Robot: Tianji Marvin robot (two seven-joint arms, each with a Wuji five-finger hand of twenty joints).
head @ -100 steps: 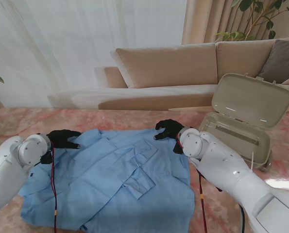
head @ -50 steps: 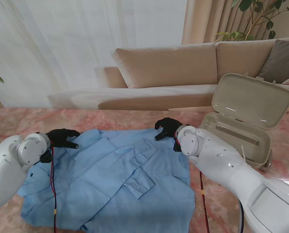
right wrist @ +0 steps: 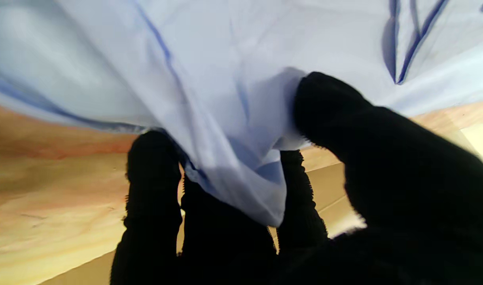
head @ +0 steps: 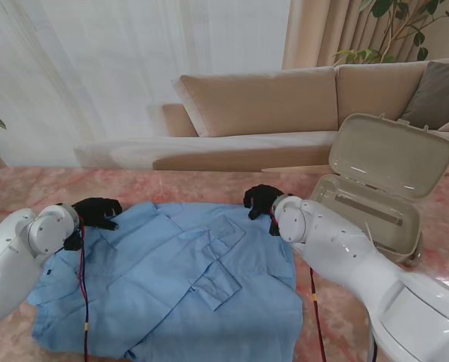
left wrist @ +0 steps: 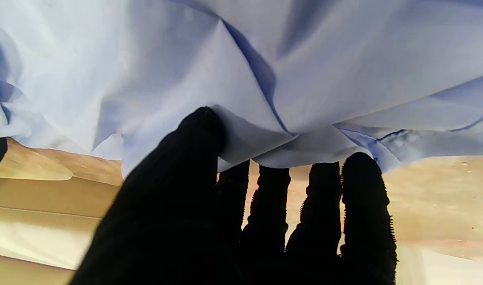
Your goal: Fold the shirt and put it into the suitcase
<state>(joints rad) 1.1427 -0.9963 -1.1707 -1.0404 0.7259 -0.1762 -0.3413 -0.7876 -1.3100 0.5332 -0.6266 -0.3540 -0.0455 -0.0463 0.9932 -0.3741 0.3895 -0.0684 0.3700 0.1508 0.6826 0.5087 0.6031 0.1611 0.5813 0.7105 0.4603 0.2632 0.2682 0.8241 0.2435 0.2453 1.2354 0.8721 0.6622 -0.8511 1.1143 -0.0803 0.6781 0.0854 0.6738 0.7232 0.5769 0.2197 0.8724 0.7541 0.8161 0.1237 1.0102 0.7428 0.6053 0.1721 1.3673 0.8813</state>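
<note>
A light blue shirt (head: 186, 279) lies spread on the pink marble table (head: 28, 188), sleeves folded over its middle. My left hand (head: 97, 213), in a black glove, sits at the shirt's far left corner. In the left wrist view the thumb is closing over the shirt (left wrist: 241, 71) edge toward the fingers (left wrist: 360, 213). My right hand (head: 262, 200) sits at the far right corner. In the right wrist view the shirt (right wrist: 233, 79) hem is pinched between thumb and fingers (right wrist: 152, 186). The beige suitcase (head: 375, 192) stands open to the right.
The suitcase lid (head: 390, 154) leans back, upright. A beige sofa (head: 284, 105) and white curtain stand beyond the table's far edge. A red cable (head: 82, 286) runs along my left arm over the shirt.
Both hands have curled their fingers in on the shirt's far corners; the right hand has shifted slightly toward the shirt. The shirt itself has barely moved.
</note>
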